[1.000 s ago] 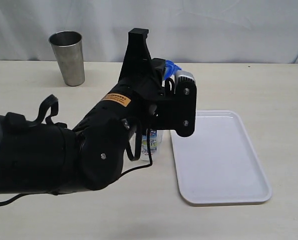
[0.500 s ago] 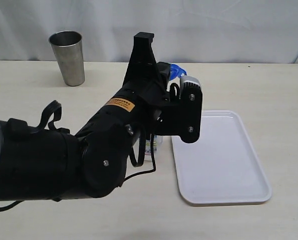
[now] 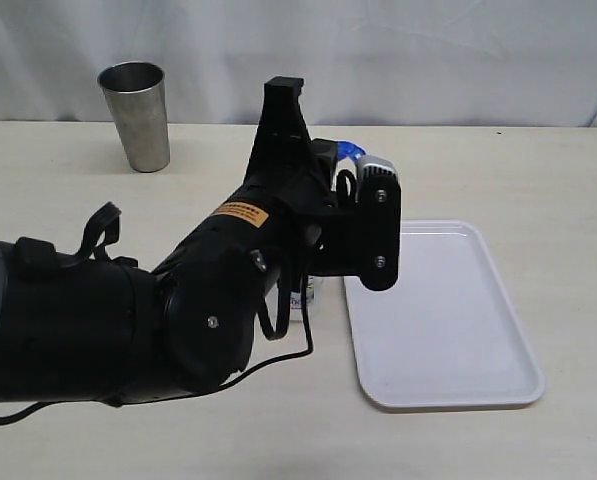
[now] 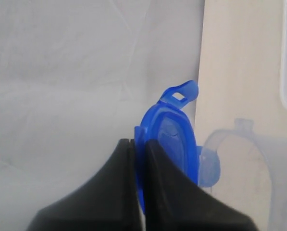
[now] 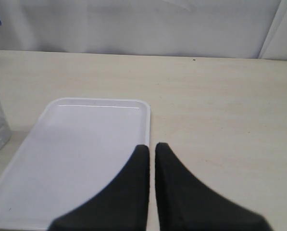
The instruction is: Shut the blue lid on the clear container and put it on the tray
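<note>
Three task items, two pincers.

1. Blue lid (image 4: 169, 144)
- Handling: judged very light. It is thin plastic, springy at the snap flaps and smooth enough to twist in a narrow pinch. It is best taken across the rim, clear of the flaps, leaving them free to snap down.
- Look: roundish, translucent blue, with one slotted flap jutting from its edge.
- Place: raised above the worktop (image 3: 498, 170) and turned edge-on between the fingers of the left pincer (image 4: 139, 142), which is clenched on its rim. The left arm (image 3: 128, 320) hides whether the lid touches the container's mouth.

2. Clear container (image 3: 300, 293)
- Handling: judged light and stiff-walled. It is tall and narrow, so a sideways push while the lid is pressed home could tip it. A hold on the wall around mid-height seems safest.
- Look: clear plastic with a blue-white-green label low on its side. Only this lower part shows beneath the arm.
- Place: standing on the worktop just beside the tray, not on it.

3. Tray (image 3: 448, 330)
- Look: flat, white, with rounded corners and a low rim. Nothing lies on it.

Right pincer (image 5: 151, 147): clenched on nothing, held off in front of the tray.

Sundry: steel tumbler (image 3: 136, 115), at the back of the worktop, well apart.
</note>
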